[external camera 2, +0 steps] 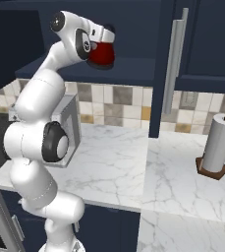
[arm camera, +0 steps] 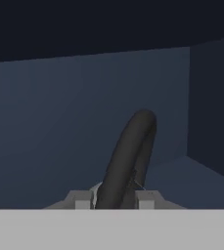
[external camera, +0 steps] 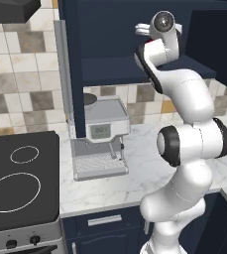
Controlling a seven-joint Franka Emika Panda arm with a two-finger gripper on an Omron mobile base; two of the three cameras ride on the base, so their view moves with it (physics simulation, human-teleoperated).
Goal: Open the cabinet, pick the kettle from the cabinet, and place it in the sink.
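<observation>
The cabinet (external camera 2: 133, 29) stood open. The kettle (external camera 2: 102, 55) sat on its shelf (external camera 2: 133, 69), with the gripper (arm camera: 114, 199) at its arched handle (arm camera: 128, 156). The jaws were narrow, one on each side of the handle; whether they gripped it could not be told. Recommended: centre the handle, confirm a firm grip, then lift straight up before withdrawing toward the sink.

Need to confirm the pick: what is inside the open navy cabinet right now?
On the cabinet shelf sits the red kettle; its dark arched handle stands between the jaws. The gripper covers the kettle's top.
</observation>
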